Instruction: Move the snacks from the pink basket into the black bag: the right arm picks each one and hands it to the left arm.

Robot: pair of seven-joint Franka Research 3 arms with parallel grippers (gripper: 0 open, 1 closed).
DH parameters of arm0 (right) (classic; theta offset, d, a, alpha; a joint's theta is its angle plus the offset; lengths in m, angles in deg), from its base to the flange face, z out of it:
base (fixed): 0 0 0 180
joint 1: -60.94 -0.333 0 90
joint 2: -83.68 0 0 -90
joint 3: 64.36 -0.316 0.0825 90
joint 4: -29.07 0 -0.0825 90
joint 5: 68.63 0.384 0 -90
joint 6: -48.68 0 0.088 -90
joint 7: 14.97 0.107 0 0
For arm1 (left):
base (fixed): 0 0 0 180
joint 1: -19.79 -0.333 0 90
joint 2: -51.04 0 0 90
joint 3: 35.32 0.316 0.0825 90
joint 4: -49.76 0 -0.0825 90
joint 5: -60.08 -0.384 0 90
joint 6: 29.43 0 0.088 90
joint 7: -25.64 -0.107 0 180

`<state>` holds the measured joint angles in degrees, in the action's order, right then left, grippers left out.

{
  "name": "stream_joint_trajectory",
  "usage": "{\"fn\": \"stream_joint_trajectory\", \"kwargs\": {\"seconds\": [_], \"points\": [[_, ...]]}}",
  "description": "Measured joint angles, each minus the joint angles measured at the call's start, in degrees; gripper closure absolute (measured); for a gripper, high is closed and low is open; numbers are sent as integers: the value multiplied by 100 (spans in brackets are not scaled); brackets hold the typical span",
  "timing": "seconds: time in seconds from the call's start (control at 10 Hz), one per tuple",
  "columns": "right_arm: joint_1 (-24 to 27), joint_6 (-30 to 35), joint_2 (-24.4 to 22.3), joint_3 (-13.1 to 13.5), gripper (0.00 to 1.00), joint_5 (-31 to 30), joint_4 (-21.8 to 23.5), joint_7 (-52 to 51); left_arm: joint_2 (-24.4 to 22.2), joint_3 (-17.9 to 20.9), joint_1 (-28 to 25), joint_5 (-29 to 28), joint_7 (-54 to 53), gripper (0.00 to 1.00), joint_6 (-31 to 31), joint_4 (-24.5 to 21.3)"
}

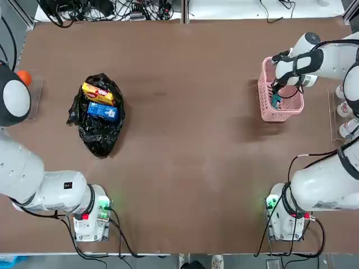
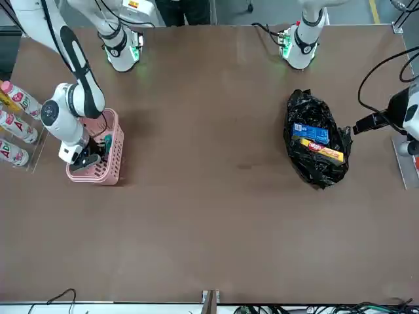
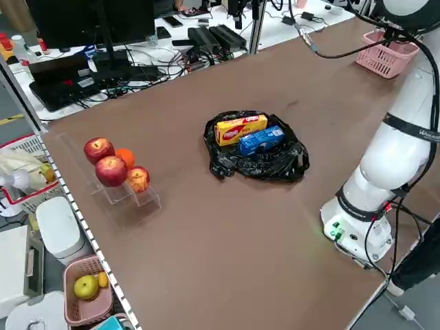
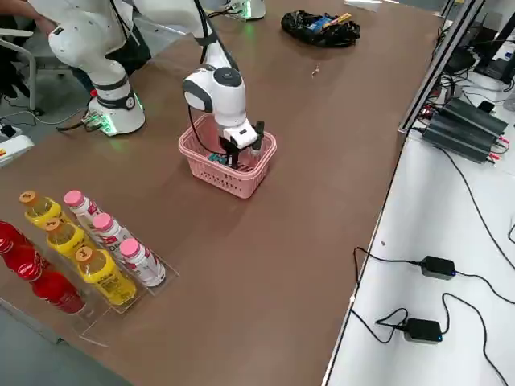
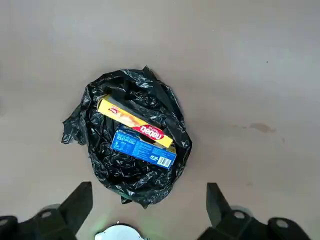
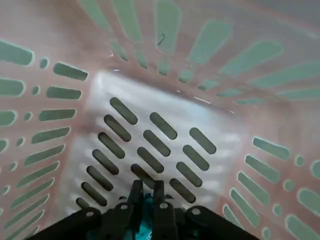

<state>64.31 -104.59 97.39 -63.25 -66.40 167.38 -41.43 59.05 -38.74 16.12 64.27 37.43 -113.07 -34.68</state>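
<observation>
Fingers drawn nearly together around a small teal snack, the right gripper reaches down inside the pink basket at the robot's right side of the desk; the wrist view shows the packet's edge pinched between the narrow fingertips just above the slotted basket floor. Across the desk, the left gripper hangs with its fingers spread wide and empty above the black bag, where the yellow snack and the blue snack already lie side by side in the open mouth. The teal packet looks to be the last one left to move. The hold appears to catch only a thin margin of the packet, so it could slip free on the lift or during the handover; the fingertips also sit close to the floor slots, where one could snag and drag the light basket along.
</observation>
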Motion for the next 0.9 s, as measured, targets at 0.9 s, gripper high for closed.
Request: {"fn": "stream_joint_trajectory", "kwargs": {"seconds": [0.9], "points": [[-3,1071,-396,-18,96,0,-409,0,0,1,-13,0,0,0,0,60]]}}
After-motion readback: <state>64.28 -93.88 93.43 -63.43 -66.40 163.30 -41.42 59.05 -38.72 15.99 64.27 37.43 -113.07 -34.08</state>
